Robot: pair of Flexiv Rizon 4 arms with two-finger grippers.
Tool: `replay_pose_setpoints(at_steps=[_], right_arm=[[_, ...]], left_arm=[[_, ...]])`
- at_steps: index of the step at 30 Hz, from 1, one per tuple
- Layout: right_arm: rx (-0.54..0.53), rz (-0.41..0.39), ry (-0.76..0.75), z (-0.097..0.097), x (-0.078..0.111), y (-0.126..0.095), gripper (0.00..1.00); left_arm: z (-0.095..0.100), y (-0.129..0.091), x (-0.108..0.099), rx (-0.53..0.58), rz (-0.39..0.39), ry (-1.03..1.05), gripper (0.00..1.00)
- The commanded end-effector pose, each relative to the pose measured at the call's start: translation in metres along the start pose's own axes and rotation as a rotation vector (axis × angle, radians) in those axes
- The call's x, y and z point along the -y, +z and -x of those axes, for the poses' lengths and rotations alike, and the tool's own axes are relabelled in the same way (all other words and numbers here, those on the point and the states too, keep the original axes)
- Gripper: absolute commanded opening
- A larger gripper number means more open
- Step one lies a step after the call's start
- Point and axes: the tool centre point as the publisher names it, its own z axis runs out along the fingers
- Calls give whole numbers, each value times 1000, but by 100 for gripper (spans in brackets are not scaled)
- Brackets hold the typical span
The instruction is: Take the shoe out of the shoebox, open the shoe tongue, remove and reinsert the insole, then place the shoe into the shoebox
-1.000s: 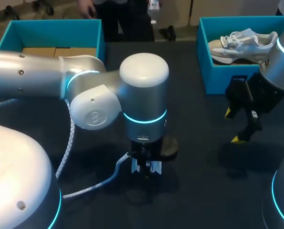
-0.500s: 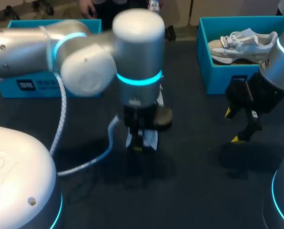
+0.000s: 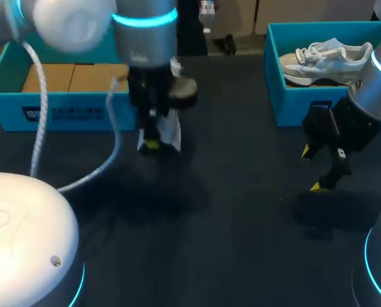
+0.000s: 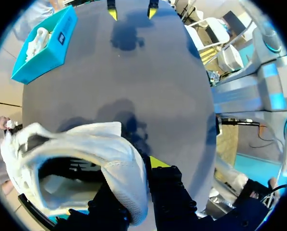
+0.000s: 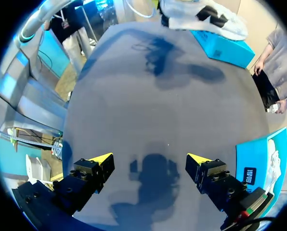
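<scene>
A white shoe [image 3: 170, 130] hangs above the table just off the right end of the left teal shoebox [image 3: 62, 114]. My left gripper [image 3: 153, 142] is shut on it. In the left wrist view the shoe [image 4: 85, 154] fills the space ahead of the fingers, and my left gripper [image 4: 134, 192] pinches its heel collar. The shoe's opening shows dark inside. My right gripper [image 3: 315, 169] hovers open over the table in front of the right shoebox [image 3: 305, 102]. Nothing sits between the fingers of my right gripper [image 5: 149, 159]. Far ahead of them I see the shoe [image 5: 201, 17].
The left shoebox holds brown cardboard [image 3: 72, 77]. The right shoebox holds a second white shoe [image 3: 328, 57]. Dark tabletop [image 3: 241, 211] spreads between the two arms. A white cable [image 3: 107, 160] hangs from my left arm.
My left arm has lifted the shoe and carried it away from the table's near middle toward the left shoebox. My right arm has stayed still.
</scene>
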Motion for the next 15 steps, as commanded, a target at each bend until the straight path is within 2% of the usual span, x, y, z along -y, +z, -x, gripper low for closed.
replay_pose_setpoints(at_steps=[1,10,15], right_arm=[[1,-3,0,0,0,1,100],[1,-3,0,0,0,1,100],[1,-3,0,0,0,1,100]], left_arm=[[2,-17,-8,-6,-8,2,0],[2,-17,-8,-6,-8,2,0],[18,-51,-21,30,-22,-18,0]])
